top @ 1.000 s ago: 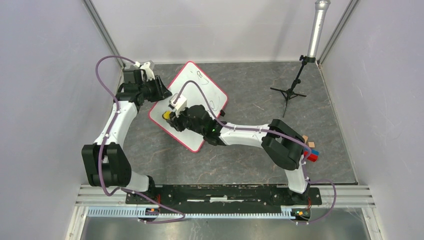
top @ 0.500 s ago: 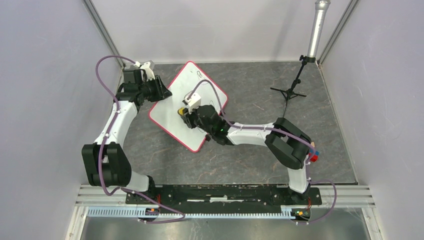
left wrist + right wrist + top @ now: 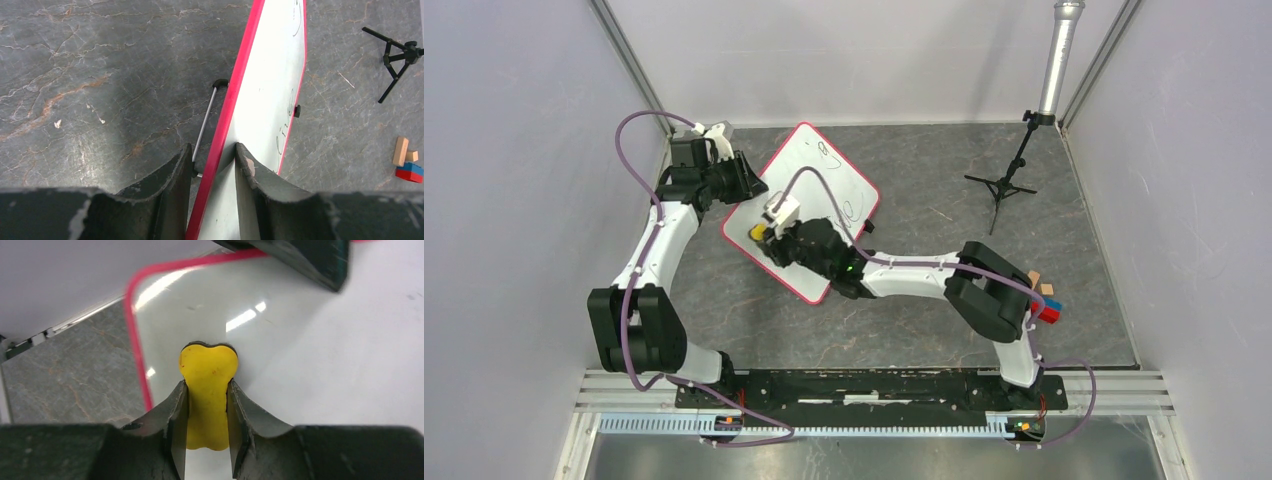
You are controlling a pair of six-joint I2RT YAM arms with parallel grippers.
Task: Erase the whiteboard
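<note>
The whiteboard [image 3: 819,175], white with a thin red rim, lies tilted on the floor at the back left. Dark handwriting remains near its far and right parts. My left gripper [image 3: 749,185] is shut on the board's left edge; in the left wrist view [image 3: 212,160] the red rim [image 3: 235,85] runs between the fingers. My right gripper [image 3: 762,232] is shut on a yellow eraser [image 3: 755,230] and presses it on the board's near left part. In the right wrist view the eraser [image 3: 207,390] sits between the fingers, near the board's rounded corner [image 3: 137,285].
A small black tripod [image 3: 1002,185] stands at the back right, below a grey pole [image 3: 1056,60]. Coloured blocks [image 3: 1046,300] lie by the right arm's elbow and show in the left wrist view [image 3: 407,160]. A thin metal stand leg [image 3: 205,122] lies under the board. Walls close in on three sides.
My right gripper swept the eraser right toward the board's middle, then back left to the near left part. The left gripper and board stayed put.
</note>
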